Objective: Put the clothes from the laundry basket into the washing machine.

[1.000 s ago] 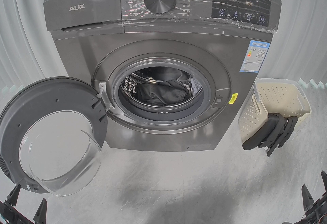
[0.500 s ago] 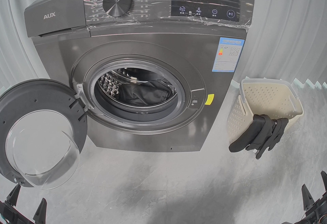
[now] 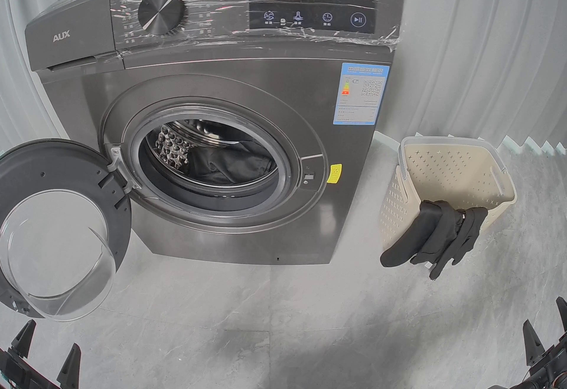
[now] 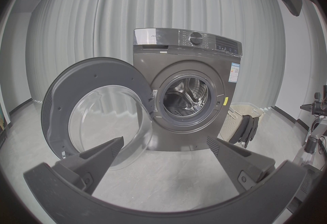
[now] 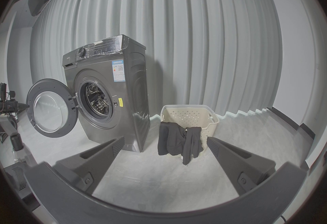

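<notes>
Left gripper (image 3: 50,338) and right gripper (image 3: 543,314) released, empty. Garment (image 3: 436,230) draped over laundry basket (image 3: 449,141) rim may slide floorward under a partial pinch.

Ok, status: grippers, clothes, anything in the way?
Left gripper, right gripper open, empty. Dark garment draped over laundry basket rim; second garment in washing machine drum, door open. Only floor between.
</notes>
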You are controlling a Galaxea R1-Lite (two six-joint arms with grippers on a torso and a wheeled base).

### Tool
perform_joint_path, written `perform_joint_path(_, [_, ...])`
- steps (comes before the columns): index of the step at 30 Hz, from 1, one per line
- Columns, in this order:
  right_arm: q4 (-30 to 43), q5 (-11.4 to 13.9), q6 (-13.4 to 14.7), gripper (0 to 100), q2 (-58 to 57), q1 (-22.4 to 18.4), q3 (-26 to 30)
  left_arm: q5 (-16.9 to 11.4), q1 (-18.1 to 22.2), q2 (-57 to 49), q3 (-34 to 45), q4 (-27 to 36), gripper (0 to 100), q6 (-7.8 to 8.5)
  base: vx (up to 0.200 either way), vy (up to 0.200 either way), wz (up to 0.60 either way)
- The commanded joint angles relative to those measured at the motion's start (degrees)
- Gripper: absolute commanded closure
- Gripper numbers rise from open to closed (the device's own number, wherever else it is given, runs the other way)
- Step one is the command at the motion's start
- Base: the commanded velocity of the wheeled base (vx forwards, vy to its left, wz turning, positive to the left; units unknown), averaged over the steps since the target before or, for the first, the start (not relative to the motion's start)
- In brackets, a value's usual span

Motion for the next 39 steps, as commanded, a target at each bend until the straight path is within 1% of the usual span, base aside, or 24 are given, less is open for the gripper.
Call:
perform_joint_path(1, [0.0,0.0,0.0,0,-0.8,0.0,1.0,0.0,0.0,-0.7,0.5,0.0,0,-0.12,0.000,-0.200,0.00])
perform_joint_path(5, [0.0,0.0,0.0,0,-0.8,0.0,1.0,0.1,0.0,-0.7,0.5,0.0,0,-0.21,0.000,-0.200,0.00])
perform_joint_path(14, [0.0,0.0,0.0,0,-0.8,0.0,1.0,0.1,0.0,-0.7,0.5,-0.1,0,-0.39,0.000,0.000,0.00])
perform_joint_path(32, [0.0,0.0,0.0,0,-0.8,0.0,1.0,0.3,0.0,-0.7,0.5,-0.1,0,-0.47,0.000,-0.200,0.00])
perform_joint_path(39, [0.0,0.0,0.0,0,-0.8,0.0,1.0,0.3,0.0,-0.7,0.5,-0.1,0,-0.47,0.000,0.000,0.00])
